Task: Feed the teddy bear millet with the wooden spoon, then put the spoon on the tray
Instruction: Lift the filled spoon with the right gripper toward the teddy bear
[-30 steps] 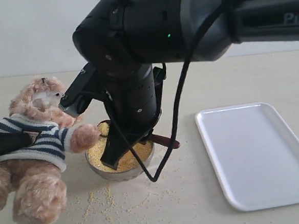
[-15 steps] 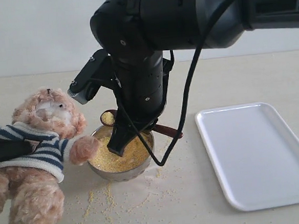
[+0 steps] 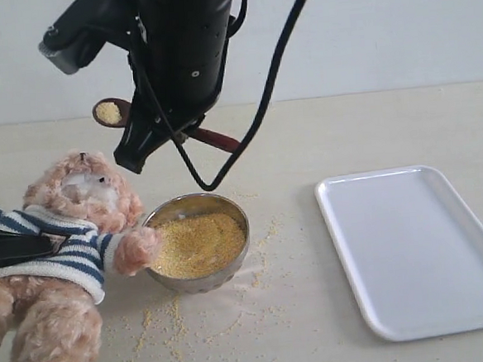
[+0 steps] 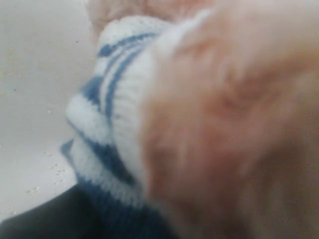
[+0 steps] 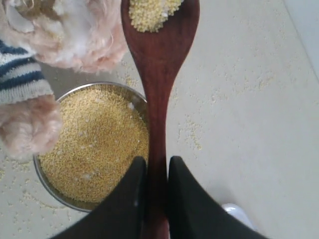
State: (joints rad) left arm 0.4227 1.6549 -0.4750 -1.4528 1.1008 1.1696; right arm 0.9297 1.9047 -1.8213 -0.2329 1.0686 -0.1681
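Right gripper [image 5: 155, 163]: clamped on the wooden spoon [image 5: 158, 89] handle.
Change: I've raised it clear of the steel bowl [image 3: 236, 223]; a second ago it was loaded just above the millet [image 3: 198, 244].
Spoon: loaded, held high above the teddy bear [image 3: 81, 192].
Left gripper [image 3: 14, 246]: closed on the bear's shirt.
Tray [image 3: 420, 251]: well apart on the desk [image 3: 305, 143].
Status: scoop done, feeding next.

- teddy bear [image 3: 72, 242]: lt-brown plush, striped shirt, leaned back, near left.
- millet [image 3: 198, 244]: yellow, filled bowl [image 3: 237, 218] beside bear's paw.
- wooden spoon [image 3: 111, 112]: dark, w/ grains, was raised above bear.
- tray [image 3: 420, 251]: white, lay flat, right.
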